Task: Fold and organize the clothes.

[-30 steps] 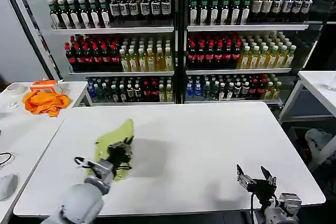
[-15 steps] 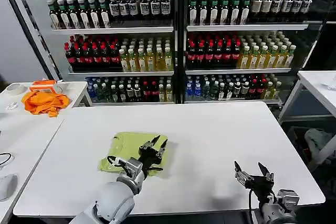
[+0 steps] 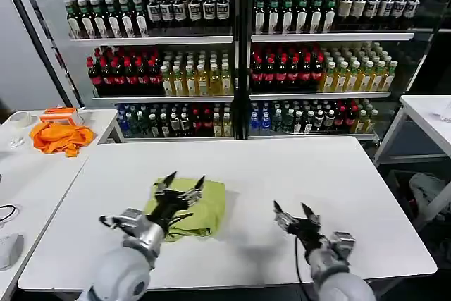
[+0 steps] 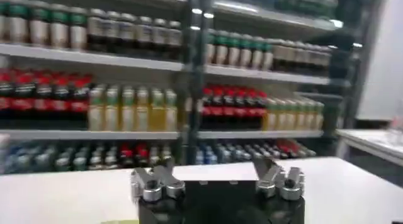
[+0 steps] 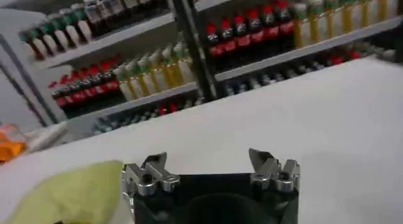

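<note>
The clothes, a lime yellow-green T-shirt [image 3: 194,208], lie folded into a small bundle on the white table [image 3: 303,174], left of its middle. My left gripper [image 3: 181,184] hovers open well above the bundle's left part, fingers spread and holding nothing. In the left wrist view the left gripper [image 4: 217,175] frames bare table. My right gripper [image 3: 296,213] stands open over the table to the right of the shirt, apart from it. In the right wrist view the right gripper [image 5: 211,165] is open, and the shirt [image 5: 69,197] lies off to one side.
A second white table [image 3: 35,167] on the left carries a bright orange cloth [image 3: 61,137] and an orange box. Drink shelves [image 3: 239,54] stand behind the table. Another white table [image 3: 430,114] stands at the right. Bare tabletop stretches right of the shirt.
The left gripper let go of the shirt, which now lies folded into a smaller bundle, and drew back to the left. The right gripper moved left and forward toward the shirt.
</note>
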